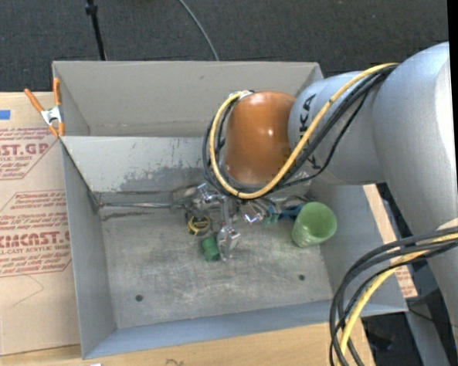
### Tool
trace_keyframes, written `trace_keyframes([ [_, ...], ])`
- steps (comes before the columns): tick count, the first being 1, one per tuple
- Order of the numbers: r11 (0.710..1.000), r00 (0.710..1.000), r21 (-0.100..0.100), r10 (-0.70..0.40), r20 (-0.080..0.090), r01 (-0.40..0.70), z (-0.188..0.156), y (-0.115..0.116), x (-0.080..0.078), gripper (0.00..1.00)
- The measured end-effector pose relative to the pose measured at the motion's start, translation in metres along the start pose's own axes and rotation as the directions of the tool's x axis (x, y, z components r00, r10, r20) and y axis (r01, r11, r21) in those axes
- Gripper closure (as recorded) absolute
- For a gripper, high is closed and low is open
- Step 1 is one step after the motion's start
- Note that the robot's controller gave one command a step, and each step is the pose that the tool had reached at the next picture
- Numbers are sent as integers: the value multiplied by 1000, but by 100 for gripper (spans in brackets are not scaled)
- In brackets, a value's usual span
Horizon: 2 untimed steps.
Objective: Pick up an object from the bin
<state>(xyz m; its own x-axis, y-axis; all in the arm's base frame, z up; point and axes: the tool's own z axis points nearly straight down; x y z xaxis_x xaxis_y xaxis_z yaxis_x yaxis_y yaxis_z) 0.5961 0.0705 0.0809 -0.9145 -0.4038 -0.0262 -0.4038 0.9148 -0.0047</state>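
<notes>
A: Starting at the left of the bin (pixel 142 288): near the middle of the floor, a little off the back wall, a small yellow-and-black ring (pixel 196 224). Just right of it, nearer the front edge, a small dark green block (pixel 210 251).

B: Then the claw (pixel 228 239), down low, right against that block's right side, or seemingly so. Cannot tell how far open, nor whether gripping anything.

A: Further right, something blue (pixel 283 210) tucked under the wrist, then a pale green cup (pixel 314 224) close to the right wall.

B: So, by the look of it: the reach-down step, before any lift. Nearest candidate, the green block.

A: Agreed. Calls next for settling squarely astride the block, closing firmly, then rising straight up off the floor.

B: And for care with the ring just beside: easily nudged or dragged along. Worth checking the hold before clearing the rim.
</notes>
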Motion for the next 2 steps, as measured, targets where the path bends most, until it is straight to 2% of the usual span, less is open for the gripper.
trace_keyframes([
  [1, 1000, 1000, 1, -1, -2, 1, -2, -1, 0, 100],
  [2, 954, 954, -8, -301, -15, 301, -144, 10, 6, 100],
])
